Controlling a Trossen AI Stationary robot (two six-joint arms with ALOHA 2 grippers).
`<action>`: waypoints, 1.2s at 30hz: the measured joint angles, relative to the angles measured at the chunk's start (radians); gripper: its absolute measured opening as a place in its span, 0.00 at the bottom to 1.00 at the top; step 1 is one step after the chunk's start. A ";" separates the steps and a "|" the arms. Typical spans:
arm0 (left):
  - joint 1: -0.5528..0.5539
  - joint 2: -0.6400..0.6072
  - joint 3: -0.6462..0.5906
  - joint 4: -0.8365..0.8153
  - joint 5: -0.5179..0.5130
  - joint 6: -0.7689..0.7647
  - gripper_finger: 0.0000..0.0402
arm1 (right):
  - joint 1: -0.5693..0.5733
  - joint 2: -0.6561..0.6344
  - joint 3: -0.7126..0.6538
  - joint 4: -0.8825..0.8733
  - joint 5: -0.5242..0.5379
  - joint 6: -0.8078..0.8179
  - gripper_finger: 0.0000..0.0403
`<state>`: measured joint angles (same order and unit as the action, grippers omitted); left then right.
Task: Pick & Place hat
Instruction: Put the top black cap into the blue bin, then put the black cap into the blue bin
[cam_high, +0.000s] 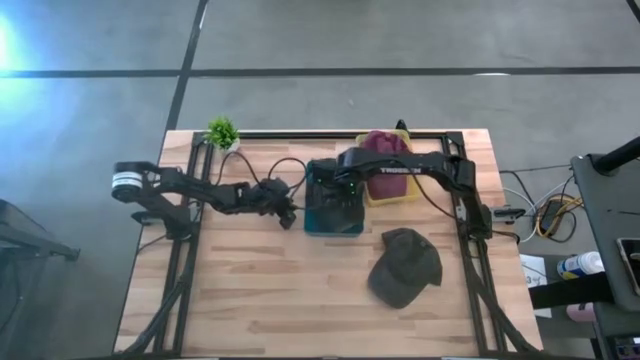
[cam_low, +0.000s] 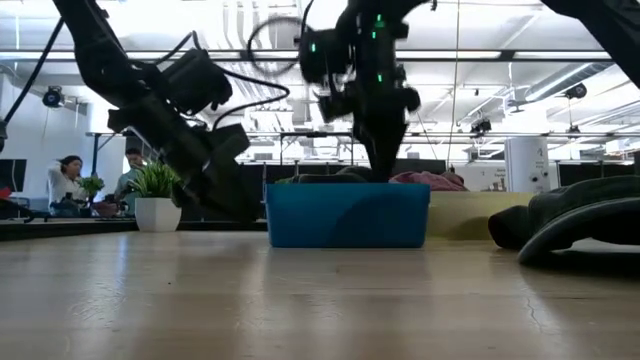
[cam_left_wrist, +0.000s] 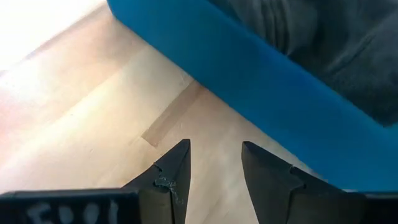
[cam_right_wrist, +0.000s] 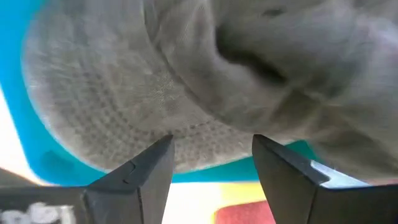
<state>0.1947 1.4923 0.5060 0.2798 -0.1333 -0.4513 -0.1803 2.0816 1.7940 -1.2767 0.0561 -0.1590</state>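
While the high view looks down, the right gripper (cam_high: 338, 190) hangs over the blue bin (cam_high: 334, 225). Level view: left gripper (cam_low: 235, 200) beside that bin. Wrist views: both grippers' fingers spread, empty; grey hat (cam_right_wrist: 186, 81) lies inside the bin.

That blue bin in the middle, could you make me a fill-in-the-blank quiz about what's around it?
1. The right hand hovers open over a grey hat in the ____ bin.
2. A maroon hat lies in the ____ bin.
3. The dark cap lies on the ____.
Missing: blue; yellow; table
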 joint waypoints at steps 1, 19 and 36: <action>0.000 0.008 0.002 0.000 0.004 0.008 0.34 | 0.003 0.006 -0.022 0.013 -0.001 0.003 0.53; 0.000 0.124 0.095 0.001 0.043 0.034 0.34 | 0.040 0.017 -0.200 0.246 -0.061 0.015 0.53; -0.014 -0.155 0.096 -0.247 0.015 0.201 0.34 | 0.083 -0.264 -0.189 0.060 0.039 0.275 0.53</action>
<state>0.1811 1.3372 0.6018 0.0327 -0.1181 -0.2500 -0.0970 1.8172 1.6046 -1.2167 0.0947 0.1162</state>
